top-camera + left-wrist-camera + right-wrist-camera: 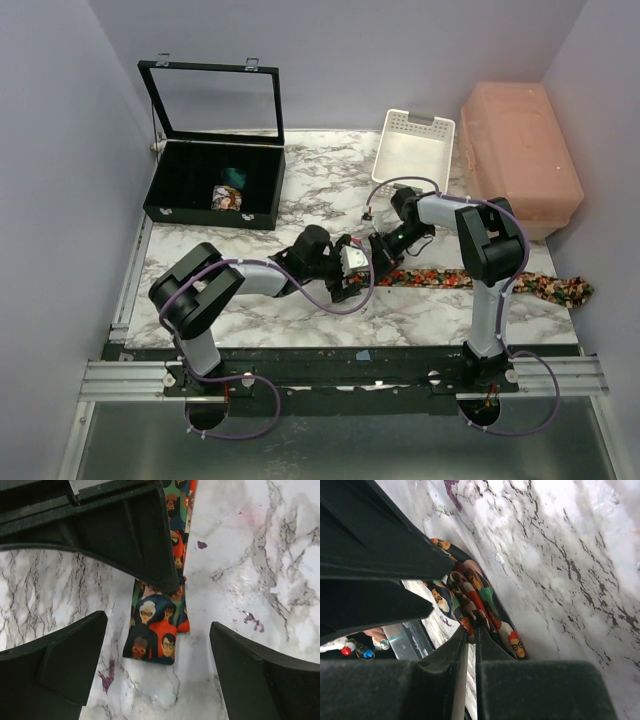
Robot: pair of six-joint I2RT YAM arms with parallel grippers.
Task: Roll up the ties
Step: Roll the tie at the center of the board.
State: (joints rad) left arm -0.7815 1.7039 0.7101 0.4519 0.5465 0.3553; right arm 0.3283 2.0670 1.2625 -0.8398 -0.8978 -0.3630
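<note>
Right end effector (472,630) was clamped on the printed necktie (440,277) near the middle of the tabletop (320,190). Left end effector (157,630) stood apart, straddling the necktie's end.

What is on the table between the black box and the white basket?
Nothing. In the top view, only bare marble table lies between the black box and the white basket.

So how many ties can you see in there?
3. A long patterned tie lies stretched across the marble table; a rolled patterned tie and a teal tie sit in the black case. Others may be hidden.
</note>
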